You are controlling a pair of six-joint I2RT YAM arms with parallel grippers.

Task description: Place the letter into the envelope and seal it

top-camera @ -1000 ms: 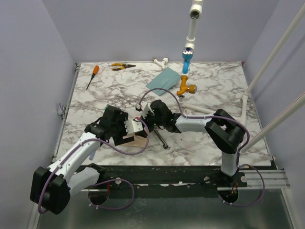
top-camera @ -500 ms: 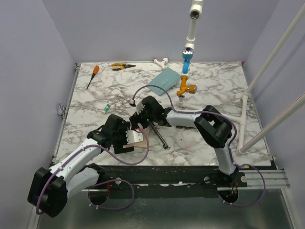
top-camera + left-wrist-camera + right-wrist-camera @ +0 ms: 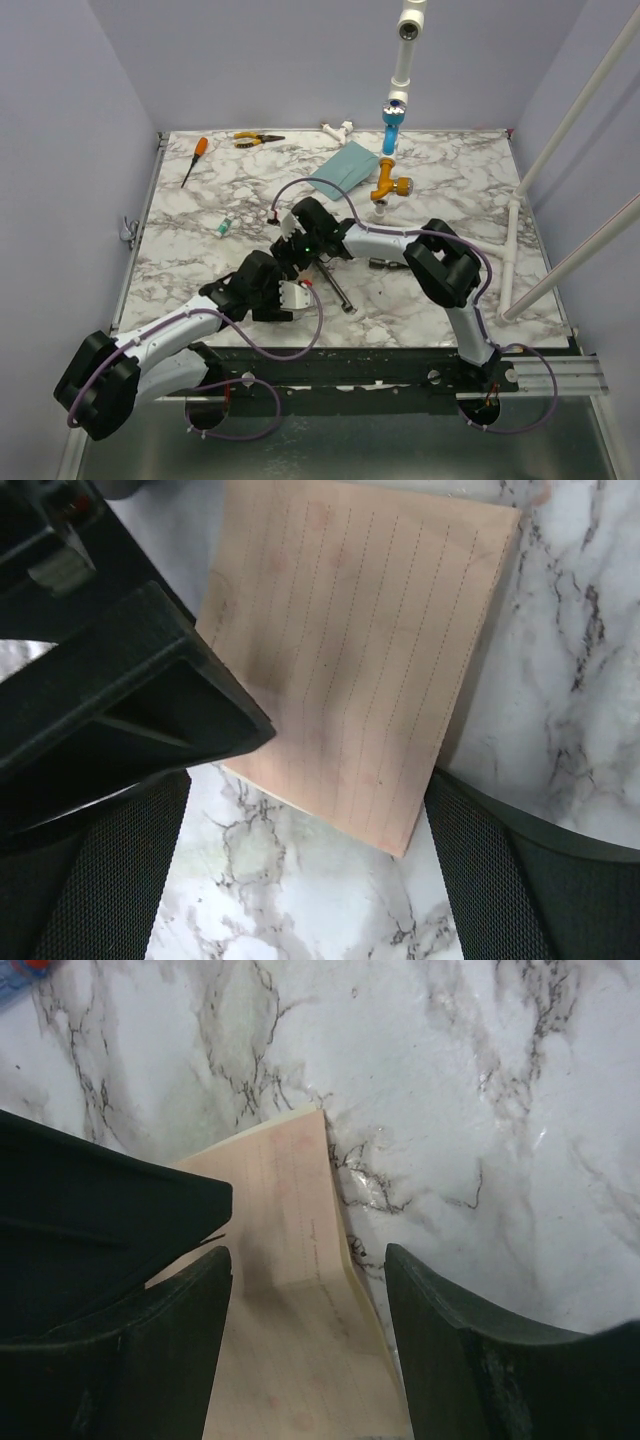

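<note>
The letter [image 3: 360, 650], a tan lined sheet, lies on the marble table [image 3: 300, 910]. In the top view the two grippers hide it. My left gripper [image 3: 310, 880] is open, its pads [image 3: 110, 880] wide apart around the letter's near corner; it sits near the front edge in the top view [image 3: 288, 298]. My right gripper [image 3: 305, 1350] is open and straddles the letter [image 3: 300, 1310], which bows up slightly along one edge; in the top view it [image 3: 294, 252] sits just behind the left gripper. The teal envelope [image 3: 342, 168] lies far back, apart from both.
An orange-and-blue pipe fitting [image 3: 388, 180] stands beside the envelope. A screwdriver [image 3: 195, 158] and pliers [image 3: 256, 139] lie at the back left. A metal rod [image 3: 336, 290] lies right of the grippers. A small green item [image 3: 226, 227] lies to the left.
My left gripper has swung right and toward the front edge, over the letter. My right gripper has moved left to meet it at the letter.
</note>
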